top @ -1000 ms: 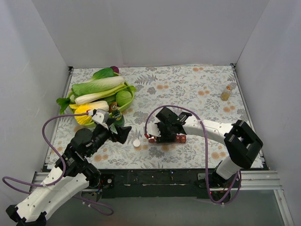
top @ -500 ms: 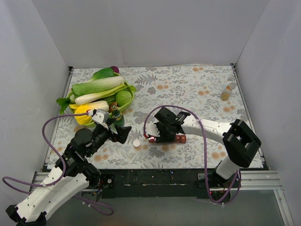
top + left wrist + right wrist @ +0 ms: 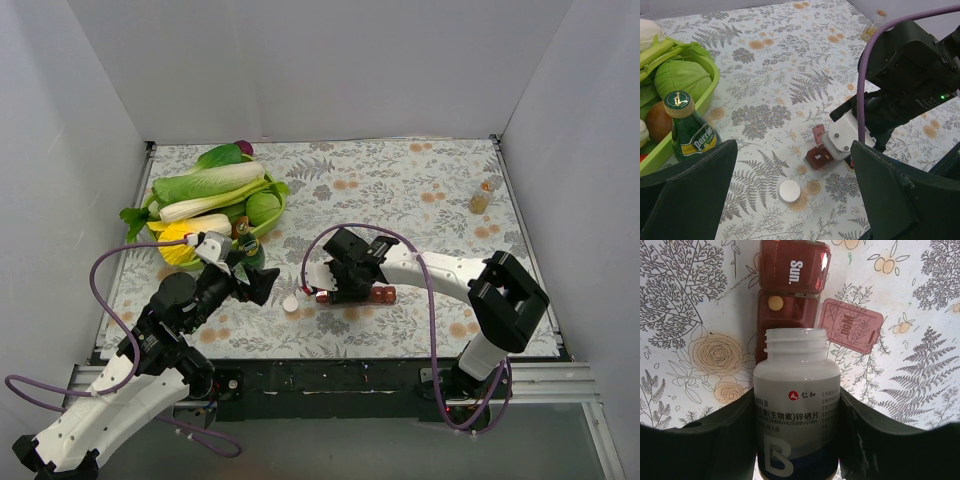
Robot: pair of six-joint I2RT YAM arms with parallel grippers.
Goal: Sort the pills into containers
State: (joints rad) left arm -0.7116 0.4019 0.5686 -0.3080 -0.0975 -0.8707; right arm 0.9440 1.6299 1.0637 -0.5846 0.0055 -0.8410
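The right gripper (image 3: 345,272), clamped on the uncapped white bottle (image 3: 796,390), is held over the red-brown pill strip (image 3: 790,267) lying mid-table, with its mouth at the open compartment holding one pill (image 3: 775,303), so filling seems underway; the left gripper (image 3: 792,195) hangs wide open.

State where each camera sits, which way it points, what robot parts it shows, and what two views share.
Top external: high behind the bases, looking down on the table; both arms, left tool and right tool show.
Left wrist: on the left arm, facing across the table toward the right arm; its open fingers frame it.
Right wrist: on the right arm, looking down at the pill organizer; its fingers grip a white bottle.
Shared: top and left wrist both show the white cap.
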